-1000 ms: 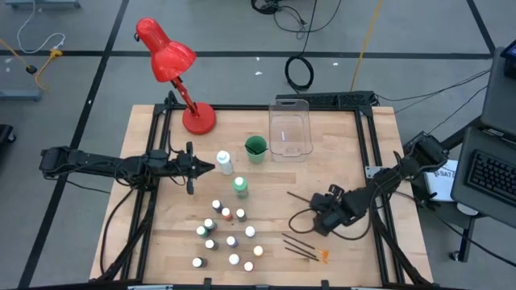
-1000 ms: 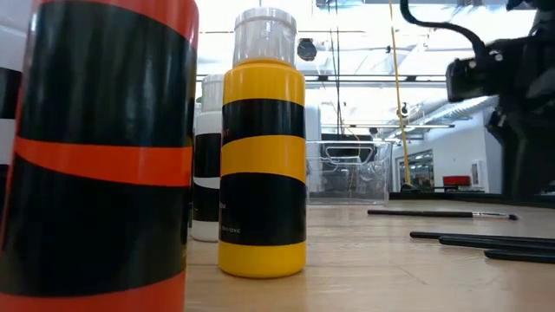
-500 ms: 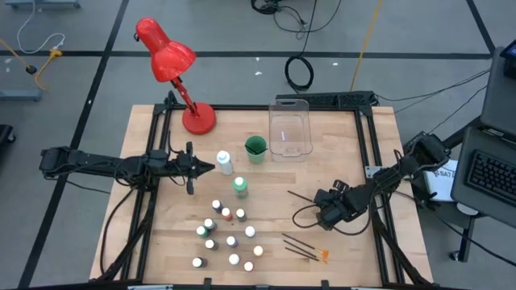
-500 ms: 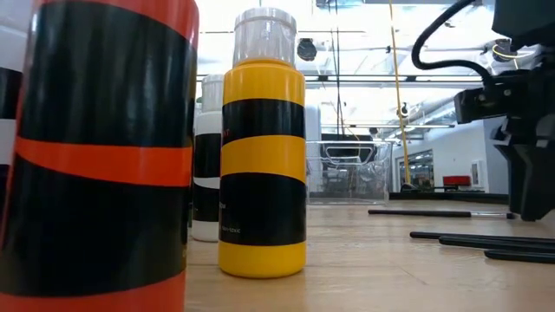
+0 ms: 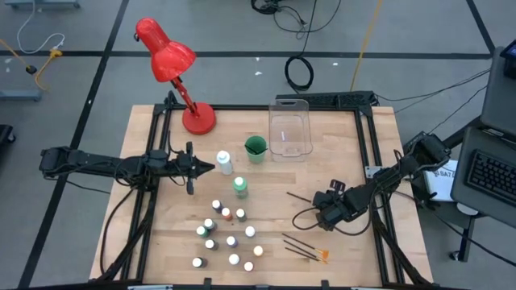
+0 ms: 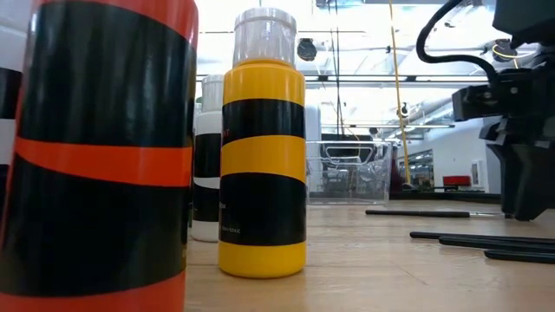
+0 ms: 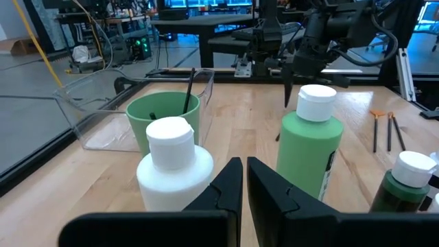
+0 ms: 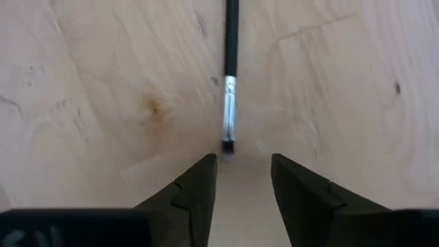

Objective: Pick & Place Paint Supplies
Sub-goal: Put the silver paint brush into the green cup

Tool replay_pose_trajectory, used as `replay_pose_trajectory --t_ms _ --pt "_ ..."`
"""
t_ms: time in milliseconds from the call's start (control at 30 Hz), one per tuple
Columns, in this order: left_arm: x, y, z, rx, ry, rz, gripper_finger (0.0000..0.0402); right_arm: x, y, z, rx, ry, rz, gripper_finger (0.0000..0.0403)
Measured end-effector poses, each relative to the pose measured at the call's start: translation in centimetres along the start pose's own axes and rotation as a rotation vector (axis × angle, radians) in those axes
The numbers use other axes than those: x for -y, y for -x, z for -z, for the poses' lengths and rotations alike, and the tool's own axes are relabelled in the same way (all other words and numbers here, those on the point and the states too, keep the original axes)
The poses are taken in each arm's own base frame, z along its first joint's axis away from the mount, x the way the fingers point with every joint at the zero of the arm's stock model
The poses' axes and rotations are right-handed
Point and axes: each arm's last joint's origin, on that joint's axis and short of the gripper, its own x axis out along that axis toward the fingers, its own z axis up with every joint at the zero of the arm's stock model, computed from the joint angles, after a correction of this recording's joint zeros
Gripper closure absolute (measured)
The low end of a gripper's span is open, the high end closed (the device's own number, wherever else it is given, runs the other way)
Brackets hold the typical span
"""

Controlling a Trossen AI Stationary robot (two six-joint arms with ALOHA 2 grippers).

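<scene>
Brush (image 8: 230, 75) lies flat on bare table (image 5: 355, 149) right of the middle, its tip between the spread fingers of the right gripper (image 8: 243, 180); left gripper (image 7: 243, 180), pressed together, faces two taller bottles (image 7: 312, 147).

Right claw (image 8: 243, 180) parted at tabletop; left claw (image 7: 243, 184) shut.

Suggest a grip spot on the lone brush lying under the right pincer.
Take the brush from straight above, closing across its thin shaft near the silver band. It lies flat on the bare table, so only the two sides are free. The right pincer already straddles its tip end, jaws open. Judging by the taper, gripping at the bristles would likely slip.
</scene>
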Motion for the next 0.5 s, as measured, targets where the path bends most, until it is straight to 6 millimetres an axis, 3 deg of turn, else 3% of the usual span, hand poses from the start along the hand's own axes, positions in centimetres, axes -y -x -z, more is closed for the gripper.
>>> replay_pose_trajectory --t_ms 500 --pt "0.00 0.00 0.00 0.000 0.000 0.000 0.0376 -0.34 -0.07 -0.17 -0.003 0.010 -0.050 0.0313"
